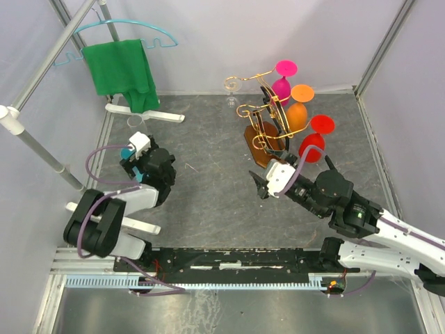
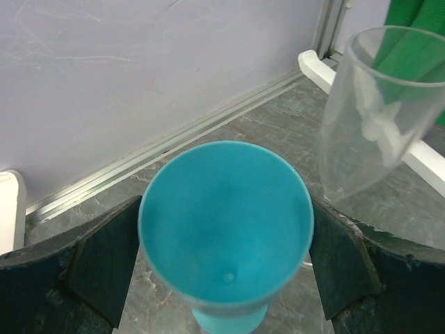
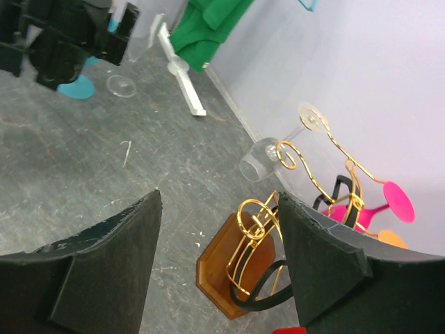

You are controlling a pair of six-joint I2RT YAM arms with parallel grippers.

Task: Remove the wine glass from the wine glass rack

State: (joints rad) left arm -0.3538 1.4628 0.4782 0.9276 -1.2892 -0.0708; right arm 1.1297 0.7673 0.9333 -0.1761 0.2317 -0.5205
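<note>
The wine glass rack (image 1: 268, 118) stands at the back middle: gold wire arms, a dark centre piece and a brown wooden base (image 1: 259, 152). A pink glass (image 1: 282, 85), an orange glass (image 1: 297, 111), a red glass (image 1: 313, 142) and a clear glass (image 1: 233, 94) hang on it. My right gripper (image 1: 263, 184) is open and empty just in front of the base (image 3: 222, 268). My left gripper (image 1: 131, 164) is open at the left, its fingers (image 2: 104, 264) on either side of an upright turquoise wine glass (image 2: 226, 216). That glass's foot (image 3: 76, 87) rests on the table.
A clear glass (image 2: 375, 104) stands just beyond the turquoise one. A green cloth (image 1: 124, 66) on a turquoise hanger (image 1: 125, 29) hangs from a rail at the back left, above a white stand foot (image 1: 149, 113). Walls enclose the table.
</note>
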